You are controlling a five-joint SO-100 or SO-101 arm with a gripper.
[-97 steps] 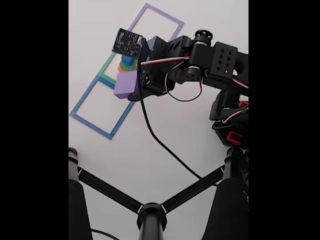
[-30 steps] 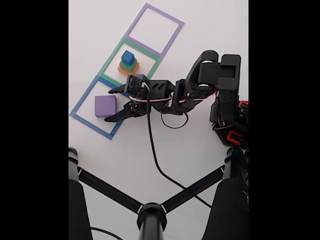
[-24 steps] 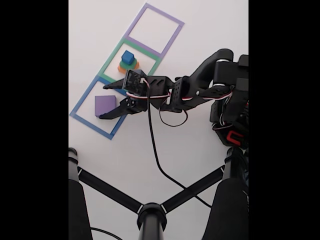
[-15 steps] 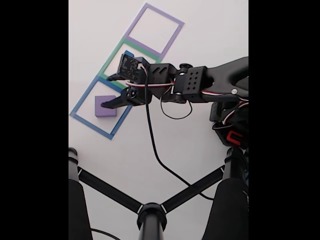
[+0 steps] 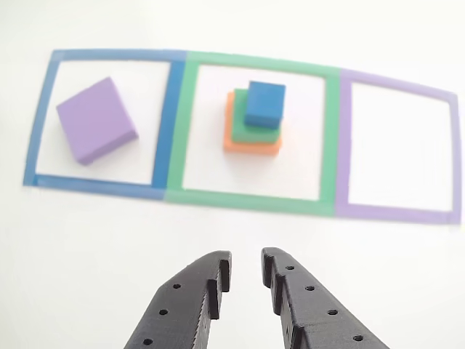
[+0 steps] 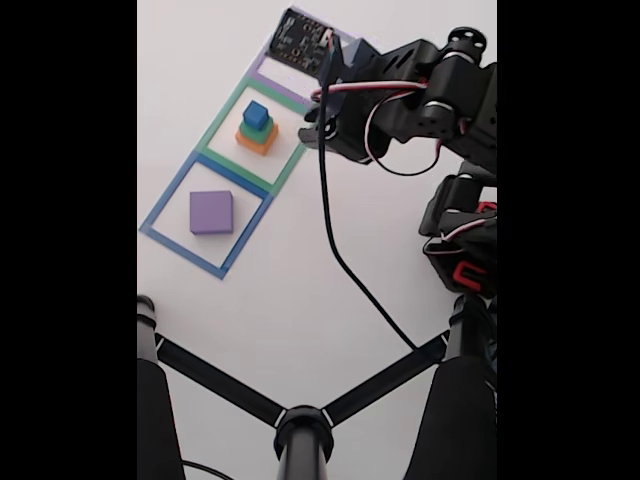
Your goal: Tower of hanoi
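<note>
The tower of hanoi is split between two tape squares. The flat purple block lies alone and slightly turned inside the blue tape square. Orange, green and blue blocks are stacked in the green tape square; in the fixed view the stack is topped by the blue cube. My gripper hovers above the table, short of the stack. It is open by a narrow gap and holds nothing.
The purple tape square is at the right in the other view, with nothing in it. In the fixed view, a black cable trails from the arm over the white table. Black stand legs cross the bottom.
The gripper has left the purple block in the blue square, risen and swung toward the green and purple squares. Its jaws have narrowed from wide open.
</note>
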